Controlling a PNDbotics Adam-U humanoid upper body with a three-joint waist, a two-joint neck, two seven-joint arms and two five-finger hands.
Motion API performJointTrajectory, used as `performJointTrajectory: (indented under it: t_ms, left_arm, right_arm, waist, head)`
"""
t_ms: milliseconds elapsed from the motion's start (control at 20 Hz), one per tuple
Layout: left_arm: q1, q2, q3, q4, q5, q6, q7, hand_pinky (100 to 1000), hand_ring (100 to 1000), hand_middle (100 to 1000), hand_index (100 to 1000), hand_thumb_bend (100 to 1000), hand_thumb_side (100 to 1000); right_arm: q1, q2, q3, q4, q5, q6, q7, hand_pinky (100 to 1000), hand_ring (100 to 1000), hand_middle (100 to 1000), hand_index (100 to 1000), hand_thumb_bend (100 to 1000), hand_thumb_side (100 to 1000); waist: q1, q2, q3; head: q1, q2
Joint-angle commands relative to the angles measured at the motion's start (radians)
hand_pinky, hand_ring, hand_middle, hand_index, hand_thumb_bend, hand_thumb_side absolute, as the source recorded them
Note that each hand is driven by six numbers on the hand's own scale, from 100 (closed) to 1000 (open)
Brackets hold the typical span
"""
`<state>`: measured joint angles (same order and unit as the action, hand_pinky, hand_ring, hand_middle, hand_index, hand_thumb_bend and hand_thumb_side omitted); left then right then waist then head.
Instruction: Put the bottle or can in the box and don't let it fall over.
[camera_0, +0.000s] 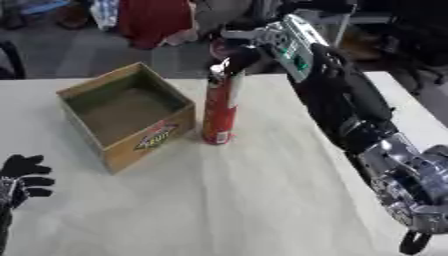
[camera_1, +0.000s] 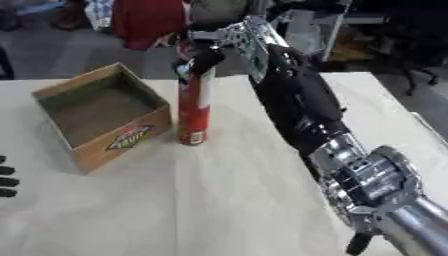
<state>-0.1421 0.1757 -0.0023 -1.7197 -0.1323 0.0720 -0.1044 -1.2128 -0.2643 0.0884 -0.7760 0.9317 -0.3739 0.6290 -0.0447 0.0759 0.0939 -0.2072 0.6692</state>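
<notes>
Nearest to us is the right arm (camera_0: 411, 185), its silver joints filling the lower right of both views and its black forearm running up and away across the white counter (camera_0: 245, 200). At the lower left edge our left hand (camera_0: 22, 175) rests idle, its black fingers spread and relaxed, holding nothing

The right hand (camera_0: 241, 57) is at the far end of the arm, at the top of a tall red can (camera_0: 219, 112). Dark fingers (camera_1: 206, 60) curl over the can's silver upper end, so we read the hand as grasping the can near its top, though the hand is blurred and we cannot make out each point of contact

The can stands on the counter just beside the right-hand wall of the wooden box (camera_0: 87, 125), outside it. Its long axis is close to vertical, leaning a little at the top towards the right hand, with the base on the cloth-like counter surface and the top pointing up. A pale label shows low on its side

The box is open at the top, brown outside and greenish-grey within, set askew so that one corner points towards us. A red and yellow logo (camera_0: 156, 136) marks the side wall facing us. We see only the bare inner floor and walls of the box. Can and box are near one another; we cannot tell whether they touch
</notes>
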Motion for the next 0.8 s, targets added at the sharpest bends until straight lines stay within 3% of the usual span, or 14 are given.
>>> performJointTrajectory:
  t_ms: [50,700,750,800]
  left_arm:
    - [-0.013,0.009,0.002,-0.016,0.002,0.0,-0.002,618,630,627,804,493,951]
    - [-0.013,0.012,0.0,-0.016,0.003,0.0,-0.004,618,632,627,804,488,955]
    - [-0.014,0.012,-0.001,-0.016,0.003,0.0,-0.005,619,633,627,804,479,966]
    - [-0.017,0.013,-0.002,-0.016,0.003,0.0,-0.005,618,633,627,805,488,954]
  right_arm:
    - [-0.01,-0.011,0.002,-0.017,-0.01,-0.002,-0.007,289,519,685,838,100,228]
    - [-0.074,-0.034,-0.004,-0.118,-0.124,-0.005,-0.089,242,483,632,805,100,125]
    - [-0.083,-0.034,-0.006,-0.126,-0.133,-0.004,-0.094,240,482,632,805,100,239]
    - [-0.091,-0.035,-0.008,-0.135,-0.141,-0.004,-0.099,240,482,633,805,100,118]
  waist:
    - [0.005,-0.014,-0.001]
    - [-0.002,-0.012,0.01]
    - [-0.004,-0.012,0.013]
    - [-0.006,-0.011,0.018]
  head:
    - [-0.008,-0.017]
    - [-0.004,-0.013]
    - [-0.002,-0.013]
    - [0.0,-0.013]
